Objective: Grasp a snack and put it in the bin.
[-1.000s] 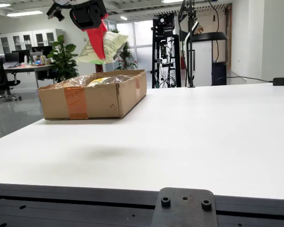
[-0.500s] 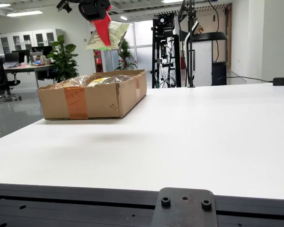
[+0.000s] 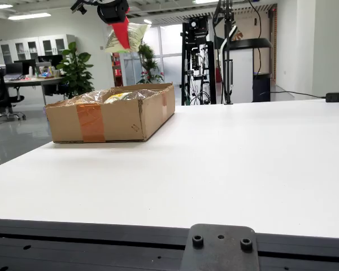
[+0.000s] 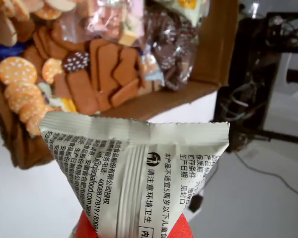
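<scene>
Nearest you in the view from the side is a dark metal bracket point(image 3: 217, 248) with bolt heads, fixed to the frame rail at the near edge of the tabletop point(image 3: 226, 164). From there the white tabletop runs back wide and bare to its far edge.

Look to the far left corner of the tabletop and you find the cardboard bin point(image 3: 113, 116), a shallow open box with a strip of orange tape down its near wall. It sits right at the left edge, with clear wrappers showing above its rim. In the view that rides on the gripper you look down into it: the bin point(image 4: 216, 54) is packed with snack packs point(image 4: 97, 64), round sesame crackers, brown biscuits and chocolate pieces in clear wrap.

Above the bin, well clear of its rim, you see the gripper point(image 3: 120, 28) at the top of the side view, its red fingers point(image 3: 122, 34) closed on the snack point(image 3: 126, 38), a pale pillow bag that hangs tilted in the air over the bin's far end. From the gripper's own view the snack point(image 4: 134, 173) fills the lower frame, its crimped top edge and printed back seam towards you, pinched between the red fingers point(image 4: 87, 229) at the bottom edge.

Small on the far right edge of the tabletop lies a black power adapter point(image 3: 337, 97) with its cable.
</scene>
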Controlling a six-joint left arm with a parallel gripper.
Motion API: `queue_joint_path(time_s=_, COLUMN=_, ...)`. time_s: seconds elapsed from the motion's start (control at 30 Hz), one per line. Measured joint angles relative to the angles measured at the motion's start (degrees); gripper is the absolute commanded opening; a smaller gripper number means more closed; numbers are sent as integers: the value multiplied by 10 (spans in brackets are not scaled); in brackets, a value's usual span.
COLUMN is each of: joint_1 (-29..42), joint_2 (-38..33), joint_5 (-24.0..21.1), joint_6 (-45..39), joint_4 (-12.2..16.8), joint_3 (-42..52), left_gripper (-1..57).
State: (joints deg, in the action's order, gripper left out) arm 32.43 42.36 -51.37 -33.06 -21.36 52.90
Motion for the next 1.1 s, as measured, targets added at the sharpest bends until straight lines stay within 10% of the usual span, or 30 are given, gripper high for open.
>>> queue_joint_path(time_s=0.33, joint_1=-43, joint_2=47, joint_5=7, joint_6=4, joint_4=-1, joint_3=-92, left_gripper=45)
queue_joint_path(time_s=0.77, joint_1=-62, joint_2=85, joint_5=-6, joint_6=8, joint_4=-1, joint_3=-162, left_gripper=383)
queue_joint_path(time_s=1.1, joint_1=-59, joint_2=116, joint_5=-68, joint_6=29, joint_4=-1, joint_3=-215, left_gripper=275)
